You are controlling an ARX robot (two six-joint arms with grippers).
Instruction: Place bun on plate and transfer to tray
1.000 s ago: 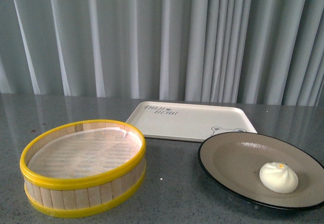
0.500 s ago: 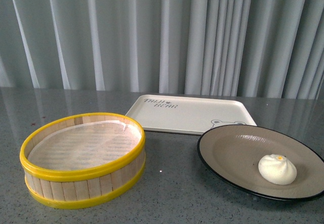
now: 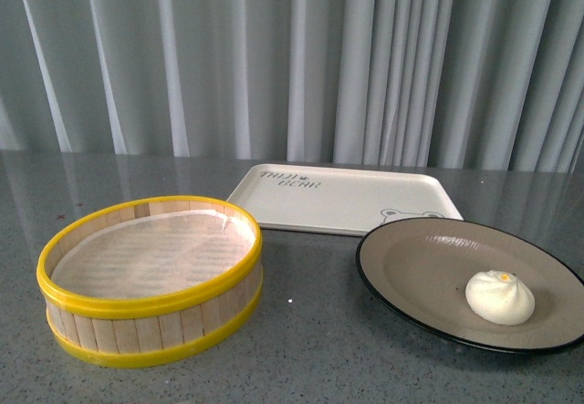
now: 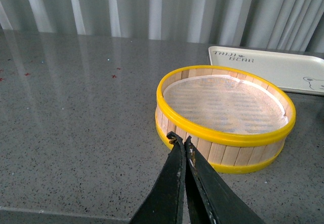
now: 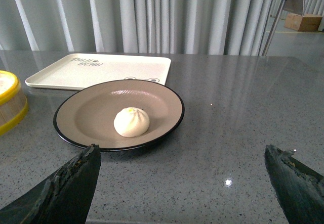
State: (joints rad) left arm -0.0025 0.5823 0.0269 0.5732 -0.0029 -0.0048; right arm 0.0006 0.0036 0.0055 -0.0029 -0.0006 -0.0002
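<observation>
- Bun (image 3: 500,297) lies on the plate (image 3: 420,272), lower right of the front view, a little off-centre toward the near right rim.
- Tray (image 3: 347,203) sits just behind the plate, mid-frame; whether their edges touch I cannot tell.
- Right gripper (image 5: 180,150) is spread wide, facing the plate, holding nothing; left gripper (image 4: 181,140) is pinched closed, empty, near the steamer (image 4: 238,153).
- Risk: lifting by the thin rim may tilt the plate, and the bun rolls off.
- Risk: a low carry could catch the tray's raised rim and shove it.
</observation>
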